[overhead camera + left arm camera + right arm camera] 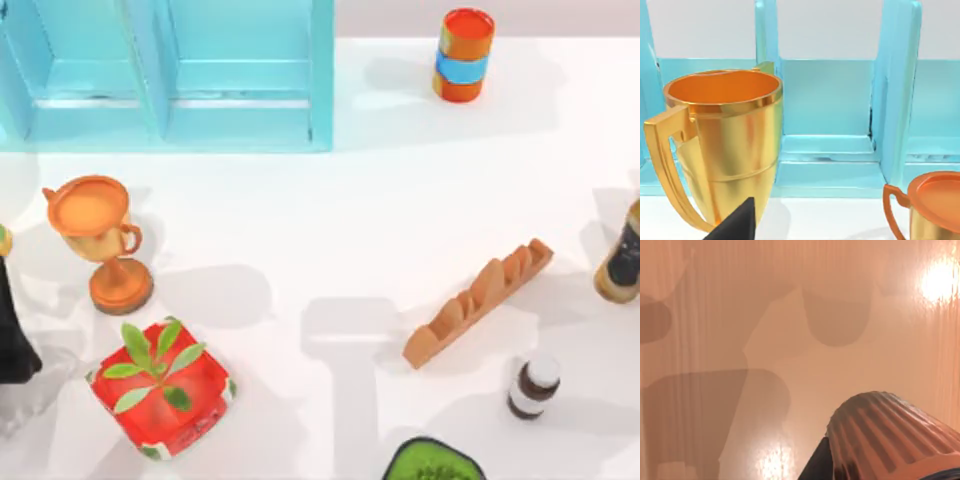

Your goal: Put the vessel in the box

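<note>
The turquoise box stands at the far left of the desk, with the orange goblet just in front of it. The ribbed reddish-brown vessel sits right against the right hand in the right wrist view, apparently gripped and carried over bare desk, though the fingers cannot be made out. The left hand, state unclear, waits beside the goblet, facing the box, so the carry should run leftward.
</note>
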`<action>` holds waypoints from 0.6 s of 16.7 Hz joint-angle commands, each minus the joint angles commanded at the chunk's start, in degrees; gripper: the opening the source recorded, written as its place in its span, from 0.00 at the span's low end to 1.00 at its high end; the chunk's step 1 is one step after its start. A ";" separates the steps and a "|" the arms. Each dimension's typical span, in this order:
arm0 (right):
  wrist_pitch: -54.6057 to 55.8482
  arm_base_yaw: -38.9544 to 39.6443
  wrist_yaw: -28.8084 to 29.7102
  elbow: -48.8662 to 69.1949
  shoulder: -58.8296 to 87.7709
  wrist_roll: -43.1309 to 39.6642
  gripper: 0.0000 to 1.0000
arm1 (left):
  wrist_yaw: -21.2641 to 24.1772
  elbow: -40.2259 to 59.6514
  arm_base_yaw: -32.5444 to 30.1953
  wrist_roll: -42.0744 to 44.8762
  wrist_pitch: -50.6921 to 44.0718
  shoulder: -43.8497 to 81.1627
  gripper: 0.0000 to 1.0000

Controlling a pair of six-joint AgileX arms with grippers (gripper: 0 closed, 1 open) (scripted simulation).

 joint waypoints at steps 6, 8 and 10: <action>1.80 0.01 -0.03 -1.88 0.84 -0.02 0.00 | 0.00 0.00 0.00 0.00 0.00 0.00 1.00; 1.80 0.01 -0.03 -1.88 0.84 -0.02 0.15 | 0.00 0.00 0.00 0.00 0.00 0.00 1.00; 1.80 0.01 -0.03 -1.88 0.84 -0.02 0.30 | 0.00 0.00 0.00 0.00 0.00 0.00 1.00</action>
